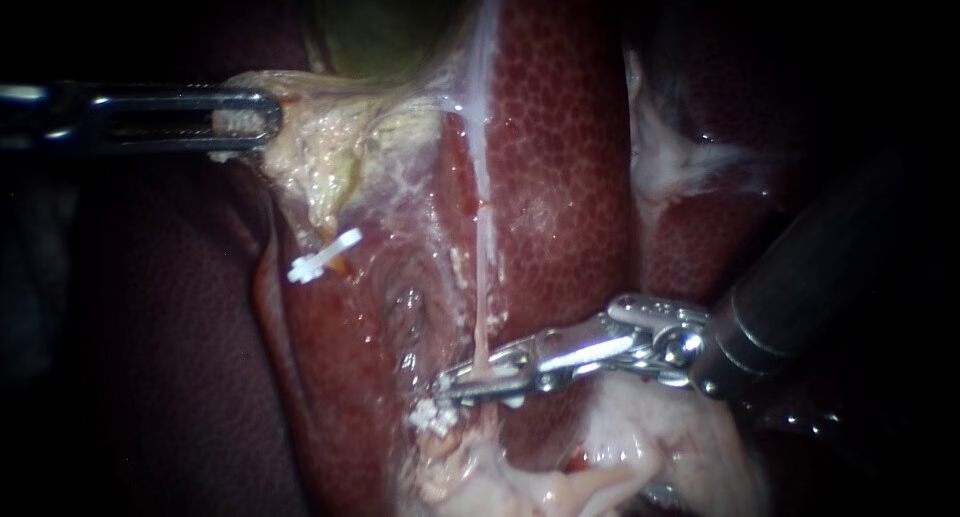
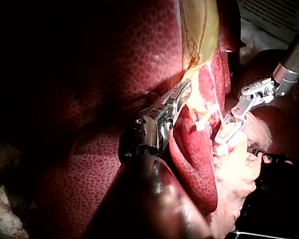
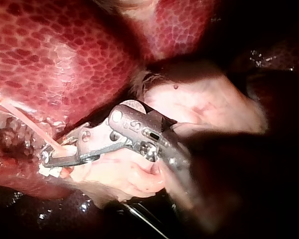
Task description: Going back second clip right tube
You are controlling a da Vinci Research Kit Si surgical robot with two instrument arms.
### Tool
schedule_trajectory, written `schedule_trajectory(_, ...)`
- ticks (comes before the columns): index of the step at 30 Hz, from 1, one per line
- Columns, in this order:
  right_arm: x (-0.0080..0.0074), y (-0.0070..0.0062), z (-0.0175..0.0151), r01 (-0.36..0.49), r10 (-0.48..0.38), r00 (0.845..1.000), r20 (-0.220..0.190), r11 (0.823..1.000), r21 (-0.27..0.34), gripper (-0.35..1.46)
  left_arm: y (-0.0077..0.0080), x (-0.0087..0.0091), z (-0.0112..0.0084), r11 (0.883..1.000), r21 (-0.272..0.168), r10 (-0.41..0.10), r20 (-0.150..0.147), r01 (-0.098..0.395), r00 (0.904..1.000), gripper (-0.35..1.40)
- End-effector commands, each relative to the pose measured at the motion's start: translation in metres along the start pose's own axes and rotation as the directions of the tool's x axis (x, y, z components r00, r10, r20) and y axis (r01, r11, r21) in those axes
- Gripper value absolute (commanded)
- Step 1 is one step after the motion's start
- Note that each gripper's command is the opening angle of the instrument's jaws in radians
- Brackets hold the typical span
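Dark red liver (image 1: 560, 157) is filling the background of the endoscope view, with the greenish gallbladder (image 1: 380, 17) showing at the top. My left instrument (image 1: 245, 117) is coming in from the left, its claw clamped on pale tissue (image 1: 320, 167) below the gallbladder, well apart from the work. The right tube (image 1: 485, 267) is running up and down as a thin pink strand. My right instrument (image 1: 480, 377) is crossing it almost squarely from the right, and its claw looks closed on the tube, one jaw on each side. A white clip (image 1: 432, 415) is sitting on the same tube just below the claw, and another clip (image 1: 325, 255) lies farther left. The way out, I judge, lies back along the shaft, once the claw is opening.

From the left wrist, my left instrument (image 2: 182, 94) is gripping the pale tissue while the right instrument (image 2: 231, 127) is meeting the tube (image 2: 218, 107) beside it.

From the right wrist, the right instrument (image 3: 52, 158) is holding the tube (image 3: 27, 124), with the clip (image 3: 50, 172) just under its tip.
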Motion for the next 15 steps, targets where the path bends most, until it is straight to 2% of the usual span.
schedule_trajectory(1,0.0,0.0,0.0,-0.002,0.002,1.0,-0.001,1.0,0.0,-0.35,0.0,0.0,0.0,1.0,0.0,0.0,0.0,0.0,1.0,-0.35)
schedule_trajectory(11,0.0,-0.0001,0.0,-0.02,0.02,1.0,-0.002,1.0,0.0,-0.35,0.0,0.0001,0.0001,1.0,-0.001,0.0,0.0,0.0,1.0,-0.35)
schedule_trajectory(12,0.0,-0.0001,0.0,-0.02,0.02,1.0,-0.001,1.0,0.001,-0.29,0.0,0.0001,0.0001,1.0,-0.001,0.0,0.0,0.0,1.0,-0.35)
schedule_trajectory(13,0.0,-0.0002,0.0001,-0.02,0.02,1.0,-0.001,1.0,0.001,-0.02,0.0,0.0001,0.0001,1.0,-0.001,0.0,0.0,0.0,1.0,-0.35)
schedule_trajectory(14,0.0,-0.0002,0.0001,-0.026,0.026,1.0,-0.002,1.0,0.001,0.16,0.0,0.0001,0.0001,1.0,-0.001,0.0,0.0,0.0,1.0,-0.35)
schedule_trajectory(15,0.0,-0.0003,0.0001,-0.014,0.014,1.0,-0.001,1.0,0.001,0.25,0.0,0.0001,0.0001,1.0,-0.001,0.0,0.0,0.0,1.0,-0.35)
